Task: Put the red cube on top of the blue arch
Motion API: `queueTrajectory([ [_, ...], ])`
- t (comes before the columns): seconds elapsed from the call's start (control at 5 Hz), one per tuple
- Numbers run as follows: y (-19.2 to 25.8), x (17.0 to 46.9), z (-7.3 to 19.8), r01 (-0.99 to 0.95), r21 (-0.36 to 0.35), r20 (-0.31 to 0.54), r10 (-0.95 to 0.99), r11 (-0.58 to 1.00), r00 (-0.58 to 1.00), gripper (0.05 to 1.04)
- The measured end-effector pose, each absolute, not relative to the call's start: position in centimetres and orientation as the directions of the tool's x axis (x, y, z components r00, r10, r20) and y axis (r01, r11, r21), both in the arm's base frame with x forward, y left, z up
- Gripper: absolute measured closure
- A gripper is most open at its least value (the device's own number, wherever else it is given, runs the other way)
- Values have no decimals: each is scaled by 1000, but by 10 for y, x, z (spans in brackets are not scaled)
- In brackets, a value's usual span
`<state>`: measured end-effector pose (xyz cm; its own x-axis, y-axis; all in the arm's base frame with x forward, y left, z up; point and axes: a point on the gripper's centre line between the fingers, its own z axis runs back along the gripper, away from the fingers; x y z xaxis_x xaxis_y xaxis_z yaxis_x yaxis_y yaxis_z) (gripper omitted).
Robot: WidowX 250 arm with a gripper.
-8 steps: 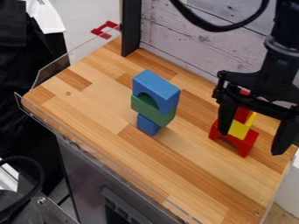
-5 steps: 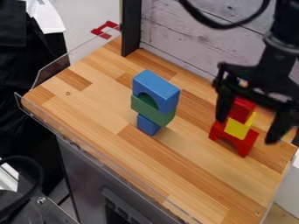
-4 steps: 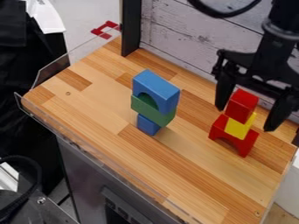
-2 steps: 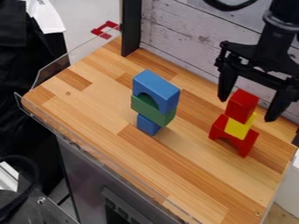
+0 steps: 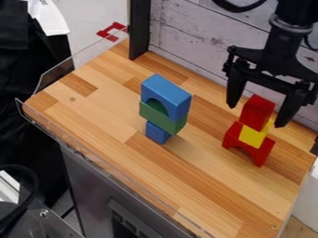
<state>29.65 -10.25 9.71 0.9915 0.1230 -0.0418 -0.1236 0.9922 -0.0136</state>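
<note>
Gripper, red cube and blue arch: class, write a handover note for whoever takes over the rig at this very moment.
Gripper: open and holding nothing; in this view its fingers are on either side of the red cube. How near they are in depth, I cannot tell.
Red cube: on the yellow block, which sits on the red arch.
Blue arch: on the green block, with a small blue block beneath that.
Done: the cube is not yet on the blue arch.
Left: grip the cube, lift it, set it on top of the blue arch, release.
</note>
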Motion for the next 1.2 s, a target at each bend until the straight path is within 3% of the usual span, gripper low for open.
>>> queueTrajectory([
  [0.6,-105,303,83,-120,-42,-65,117,992,991,83],
  [0.8,-101,308,83,-141,-67,-55,137,988,989,132],
  [1.0,-99,310,76,-150,-74,-62,146,986,987,394],
  [1.2,-99,311,74,-147,-75,-60,142,986,988,504],
])
